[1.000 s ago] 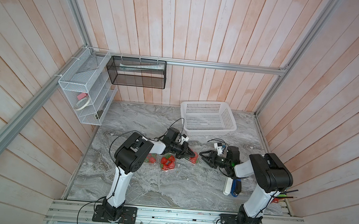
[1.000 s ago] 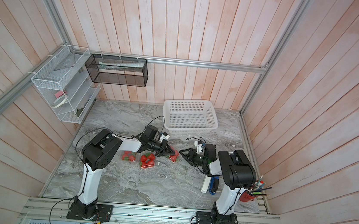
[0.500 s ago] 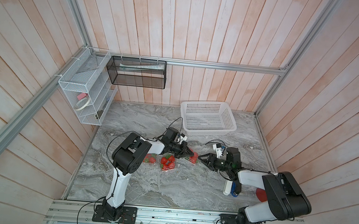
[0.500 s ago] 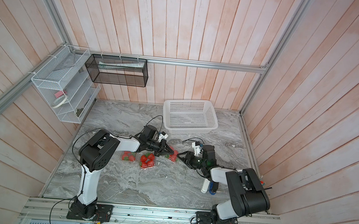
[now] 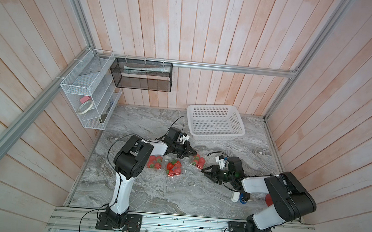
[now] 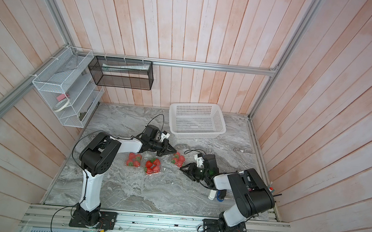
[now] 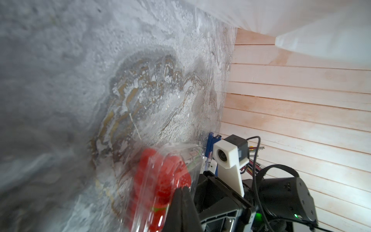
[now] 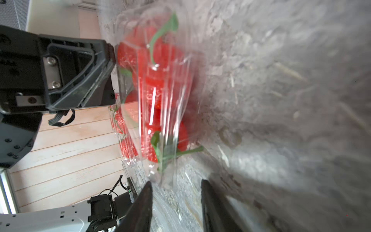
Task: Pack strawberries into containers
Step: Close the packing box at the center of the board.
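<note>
Just before the white basket (image 5: 215, 135), the nearest container (image 5: 196, 165) of strawberries (image 5: 201, 161) seems ready for closing: left end effector (image 5: 196, 155) pinched tight at its rim, right end effector (image 5: 203, 170) parted, empty, next pressing it closed.

A clear container (image 8: 170, 66) of red strawberries (image 8: 152, 84) is sitting on the marble table (image 8: 281, 100); the right end effector (image 8: 175, 182) is hovering just beside it, fingers (image 8: 143, 202) parted.

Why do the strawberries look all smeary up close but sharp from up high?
Right wrist view: the strawberries and their clear container are smeared, with white glare streaks on the plastic. Left wrist view: the marble table is soft and blurry up close, and the wooden wall is washed out in places. Both top views: sharp and evenly lit.
</note>
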### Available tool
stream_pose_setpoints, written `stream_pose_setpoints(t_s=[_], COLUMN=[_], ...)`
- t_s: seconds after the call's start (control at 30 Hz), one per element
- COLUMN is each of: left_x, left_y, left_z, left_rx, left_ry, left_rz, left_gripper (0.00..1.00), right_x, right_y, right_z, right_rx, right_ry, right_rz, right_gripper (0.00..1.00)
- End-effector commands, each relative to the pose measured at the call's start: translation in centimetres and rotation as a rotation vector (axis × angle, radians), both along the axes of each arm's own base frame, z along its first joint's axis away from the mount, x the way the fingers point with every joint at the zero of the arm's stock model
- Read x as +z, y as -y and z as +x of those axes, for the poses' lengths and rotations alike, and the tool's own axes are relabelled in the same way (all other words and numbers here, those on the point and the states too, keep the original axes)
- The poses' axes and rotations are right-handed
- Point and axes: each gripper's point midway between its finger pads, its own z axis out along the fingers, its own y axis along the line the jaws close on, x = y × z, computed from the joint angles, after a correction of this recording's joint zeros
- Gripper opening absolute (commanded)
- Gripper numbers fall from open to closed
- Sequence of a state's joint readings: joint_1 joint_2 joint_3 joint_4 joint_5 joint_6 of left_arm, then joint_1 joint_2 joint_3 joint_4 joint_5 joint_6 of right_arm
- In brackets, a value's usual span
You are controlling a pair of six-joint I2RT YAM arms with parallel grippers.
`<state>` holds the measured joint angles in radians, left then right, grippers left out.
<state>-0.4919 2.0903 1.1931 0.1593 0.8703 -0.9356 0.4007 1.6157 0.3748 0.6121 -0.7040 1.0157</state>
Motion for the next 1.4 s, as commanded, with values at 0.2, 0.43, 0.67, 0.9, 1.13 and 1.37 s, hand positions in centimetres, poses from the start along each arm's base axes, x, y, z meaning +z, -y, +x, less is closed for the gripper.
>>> stream_pose_setpoints(t_s=[0.2,0.43,0.67,0.9,1.13,1.37], left_x=[-1.2,-1.4,-2.6,-3.1,-3.6,-3.7], left_y=[0.7,2.0,2.1,2.0,2.1,2.0], left_z=[-1.0,-2.3,-2.9,-2.9,-3.0,-2.9], left_rx=[-0.008,-0.043,-0.046,-0.048,-0.052,-0.052], left_ry=[-0.02,-0.038,-0.075,-0.087,-0.1,-0.103], left_rz=[-0.02,-0.028,-0.033,-0.03,-0.029,-0.031], left_gripper=[0.05,0.05,0.05,0.05,0.05,0.05], right_x=[1.1,1.8,1.3,1.5,0.8,0.2], right_y=[-1.2,-0.7,-0.6,-1.0,-0.9,-1.1], right_z=[0.3,0.2,1.4,1.9,1.6,1.4], right_rx=[-0.019,-0.027,-0.061,-0.071,-0.07,-0.063], right_ry=[0.009,0.039,0.035,0.044,0.03,0.013], right_rz=[0.142,0.11,0.097,0.13,0.127,0.143], right_gripper=[0.36,0.4,0.42,0.29,0.17,0.13])
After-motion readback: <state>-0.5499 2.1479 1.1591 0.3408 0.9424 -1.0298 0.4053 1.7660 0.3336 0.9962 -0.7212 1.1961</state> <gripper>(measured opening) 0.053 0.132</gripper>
